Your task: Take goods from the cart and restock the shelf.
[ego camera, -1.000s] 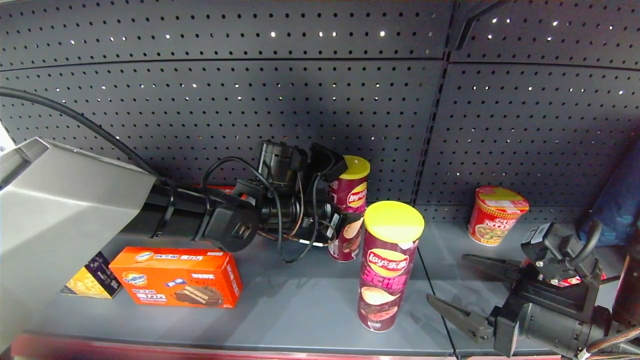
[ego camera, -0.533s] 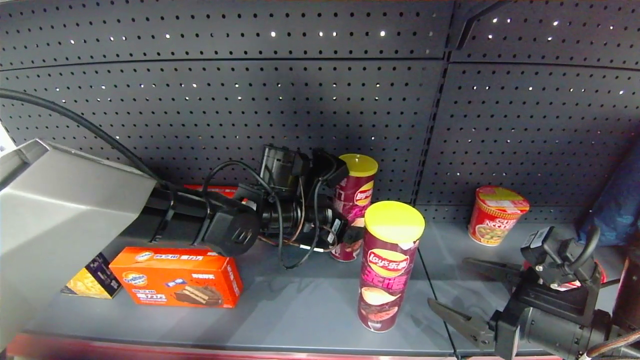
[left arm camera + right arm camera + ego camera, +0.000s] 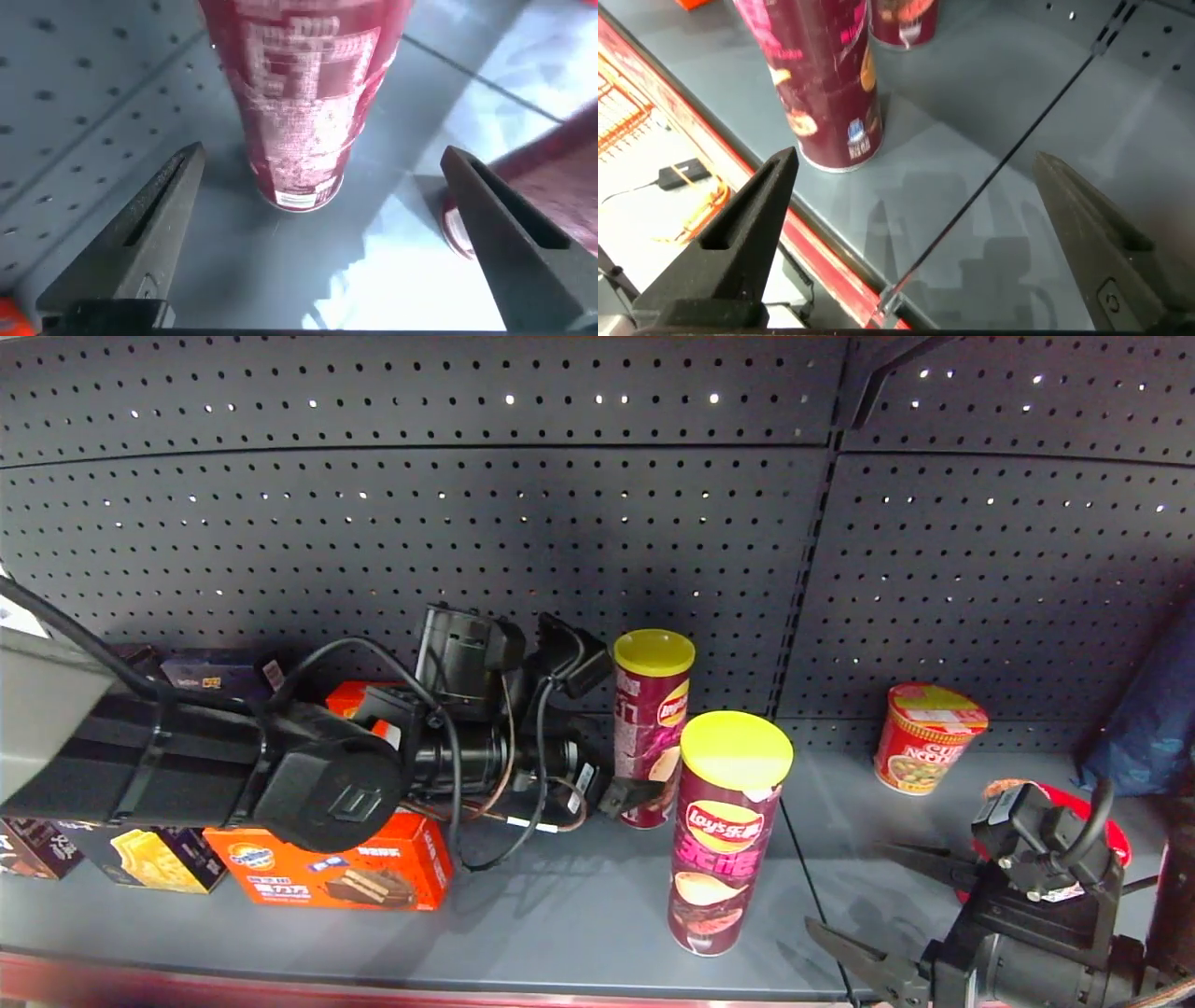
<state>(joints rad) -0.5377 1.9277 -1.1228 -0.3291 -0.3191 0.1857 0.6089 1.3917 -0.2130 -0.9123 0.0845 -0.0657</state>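
Head view: rear chip can (image 3: 652, 728) upright, lid up, long axis vert.; left end effector (image 3: 322, 157) spread apart.

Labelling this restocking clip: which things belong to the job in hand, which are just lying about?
Job: rear chips can; left gripper, open, facing it.
Lying about: front chips can; orange box; cup noodles.

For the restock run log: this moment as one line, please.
left gripper: open, clear of rear chip can | rear chip can: upright on shelf | right gripper: open, empty, near front chip can
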